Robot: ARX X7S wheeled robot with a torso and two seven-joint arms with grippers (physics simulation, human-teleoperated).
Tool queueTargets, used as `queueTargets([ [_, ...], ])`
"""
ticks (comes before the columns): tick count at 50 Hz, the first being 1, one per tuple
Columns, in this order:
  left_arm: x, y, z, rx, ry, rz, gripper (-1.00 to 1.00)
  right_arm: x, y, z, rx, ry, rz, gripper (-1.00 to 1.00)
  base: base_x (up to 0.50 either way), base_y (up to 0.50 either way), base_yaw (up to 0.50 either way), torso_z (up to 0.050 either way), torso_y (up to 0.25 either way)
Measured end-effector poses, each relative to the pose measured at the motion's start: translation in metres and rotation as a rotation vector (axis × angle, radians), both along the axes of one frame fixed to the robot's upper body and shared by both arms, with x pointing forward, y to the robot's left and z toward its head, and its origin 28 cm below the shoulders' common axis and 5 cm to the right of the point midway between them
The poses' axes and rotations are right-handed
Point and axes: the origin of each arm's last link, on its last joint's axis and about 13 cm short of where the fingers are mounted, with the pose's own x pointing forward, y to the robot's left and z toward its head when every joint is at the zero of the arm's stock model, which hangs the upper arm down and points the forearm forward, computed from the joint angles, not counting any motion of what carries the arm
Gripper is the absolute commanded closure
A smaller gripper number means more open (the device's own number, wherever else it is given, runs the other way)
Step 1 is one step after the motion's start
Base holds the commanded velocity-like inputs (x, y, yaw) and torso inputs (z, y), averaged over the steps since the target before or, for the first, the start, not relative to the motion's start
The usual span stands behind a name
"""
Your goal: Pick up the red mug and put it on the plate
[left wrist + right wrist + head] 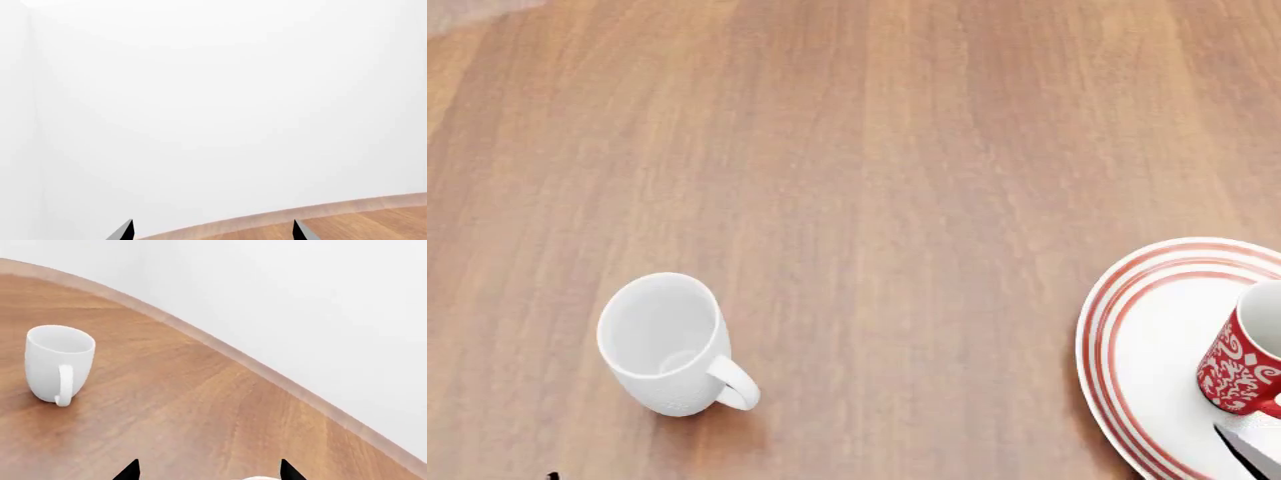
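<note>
- in the head view we saw the tall red mug with white swirl pattern [1244, 368] standing upright on the round white plate with red rings at its rim [1128, 345]; both were cut by the picture's edge.
- just below the mug in that view, a pale piece with a dark tip showed at the corner; we took it for part of the right arm, close beside the mug, but could not tell whether it touched.
- in the right wrist view, the right gripper [209, 471] showed two dark fingertips set wide apart. a sliver of pale rounded rim sat between them at the picture's edge; we could not tell what it was, nor whether the fingers held it.
- the plain white ceramic mug [58, 362] stood upright on the brown wooden table [200, 410], well ahead of the right gripper and off to one side, its handle turned toward that camera.
- in the left wrist view, the left gripper [213, 231] likewise had its tips spread wide with nothing between them, facing a white wall beyond the table edge.
</note>
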Motion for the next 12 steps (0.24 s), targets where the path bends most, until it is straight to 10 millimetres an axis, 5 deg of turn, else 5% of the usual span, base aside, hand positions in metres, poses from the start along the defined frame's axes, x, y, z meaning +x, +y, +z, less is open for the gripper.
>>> queueTargets([
  [12,0.0003,0.0003,-0.0002,0.0,-0.001,0.0,-1.0,-0.0074,0.0085,0.0016,-0.022,-0.027,0.03,-1.0,0.0,0.0,0.0,0.0,0.0],
])
